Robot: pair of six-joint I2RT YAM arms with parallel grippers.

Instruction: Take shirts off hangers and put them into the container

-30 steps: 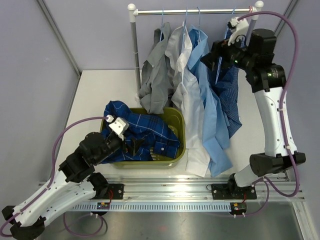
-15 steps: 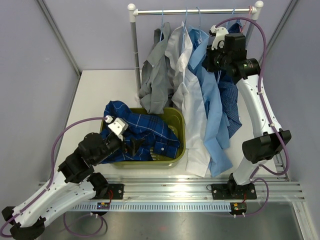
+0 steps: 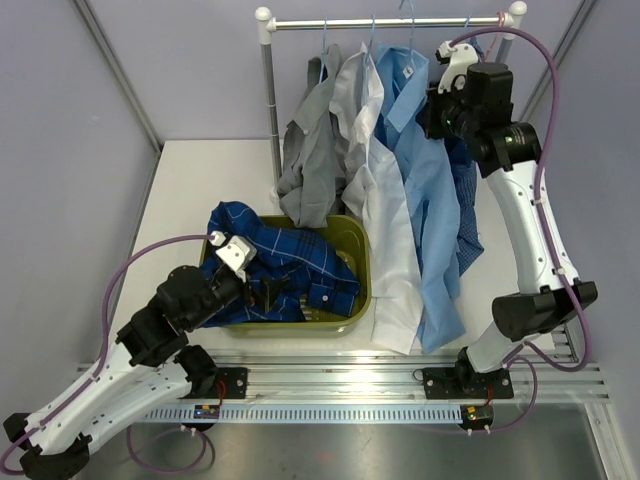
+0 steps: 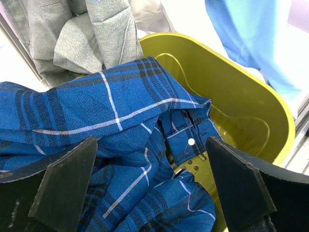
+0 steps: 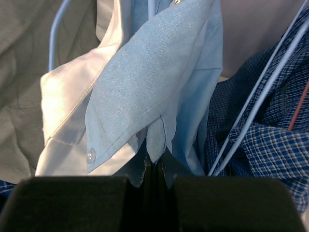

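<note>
- The olive-green container (image 3: 363, 262) sits on the white desk (image 3: 190, 180), and every place below is given from it.
- The windowpane-check shirt (image 3: 272, 260) lies crumpled inside the container. It fills the left part and spills over the left rim, and the slotted bottom shows bare on the right side in the left wrist view.
- The left pincer (image 3: 276, 290) hangs over the container's near-left part, above that shirt. Its fingers (image 4: 63, 193) are spread wide and hold nothing.
- The grey shirt (image 3: 310, 165) hangs just beyond the container's far rim, from the silver rail (image 3: 390, 22).
- The white shirt (image 3: 388, 235) hangs along the container's right rim, with its hem reaching past the near-right corner.
- The light blue shirt (image 3: 428, 205) hangs one place farther right of the container, beside the white one.
- The right pincer (image 3: 433, 108) is high up, beyond and to the right of the container. Its jaws are closed tight on a fold of the light blue shirt just under the collar.
- The navy small-check shirt (image 3: 464, 195) hangs farthest right from the container, partly hidden behind the light blue one.
- Light-blue hangers (image 5: 263, 94) and a pinkish-red hanger (image 5: 299, 101) cross over the navy small-check shirt.
</note>
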